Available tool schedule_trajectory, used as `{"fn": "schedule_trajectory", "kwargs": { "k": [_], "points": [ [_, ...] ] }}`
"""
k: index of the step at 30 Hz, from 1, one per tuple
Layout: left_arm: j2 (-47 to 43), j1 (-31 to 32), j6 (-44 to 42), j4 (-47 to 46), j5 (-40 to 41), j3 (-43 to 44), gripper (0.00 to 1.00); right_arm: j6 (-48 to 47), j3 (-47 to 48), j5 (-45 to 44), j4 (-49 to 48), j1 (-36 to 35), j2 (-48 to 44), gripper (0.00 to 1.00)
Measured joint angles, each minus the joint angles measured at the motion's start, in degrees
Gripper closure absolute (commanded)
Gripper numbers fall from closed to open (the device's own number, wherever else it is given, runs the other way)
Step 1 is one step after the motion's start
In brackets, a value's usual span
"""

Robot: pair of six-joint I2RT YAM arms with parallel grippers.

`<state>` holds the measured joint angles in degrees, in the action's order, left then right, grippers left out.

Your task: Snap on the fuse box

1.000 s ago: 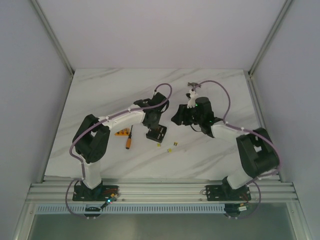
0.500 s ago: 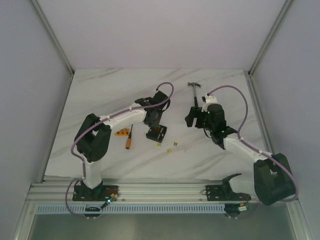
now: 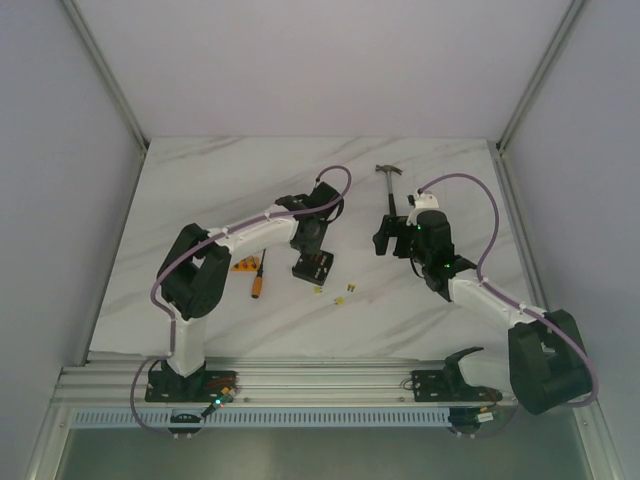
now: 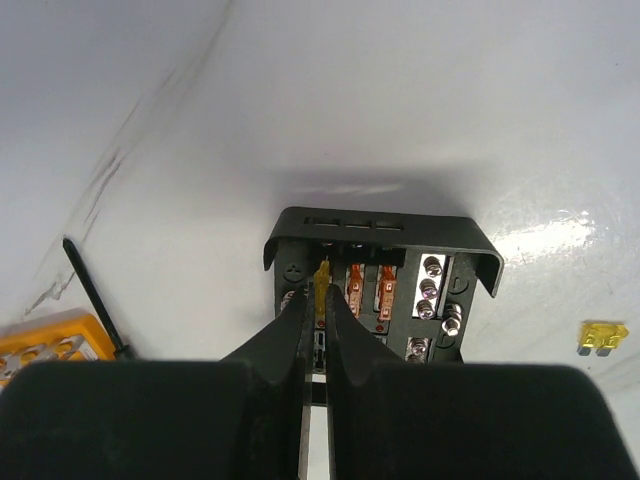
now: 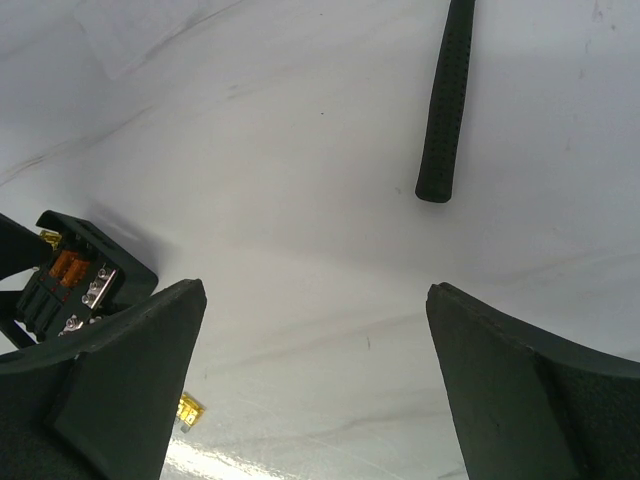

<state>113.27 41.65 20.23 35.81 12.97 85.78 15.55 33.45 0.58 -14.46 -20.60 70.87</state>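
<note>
Bright diffuse light, glare on table (image 4: 545,238), soft shadows, overhead blurry

Uncovered black fuse box (image 4: 400,245), lying flat

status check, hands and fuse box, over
Left hand shut on yellow fuse, at fuse box slots. Right hand open, empty. Hammer lies apart from box.

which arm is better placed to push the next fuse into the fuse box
Left. The left gripper is shut on a yellow fuse directly over the fuse box slots, so it likely just presses down. The right gripper hangs open and empty, off beside the hammer handle.
</note>
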Motion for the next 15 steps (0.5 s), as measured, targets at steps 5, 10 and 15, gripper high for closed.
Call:
{"fn": "schedule_trajectory", "kwargs": {
  "k": [5,10,15],
  "points": [
    [0.2,0.2,0.0,0.0,0.7,0.2,1.00,0.0,0.0,0.0,0.0,0.0,0.0,0.00],
    [0.2,0.6,0.0,0.1,1.6,0.2,1.00,0.0,0.0,0.0,0.0,0.0,0.0,0.00],
    [0.3,1.0,-0.2,0.5,2.4,0.2,1.00,0.0,0.0,0.0,0.0,0.0,0.0,0.00]
  ]
}}
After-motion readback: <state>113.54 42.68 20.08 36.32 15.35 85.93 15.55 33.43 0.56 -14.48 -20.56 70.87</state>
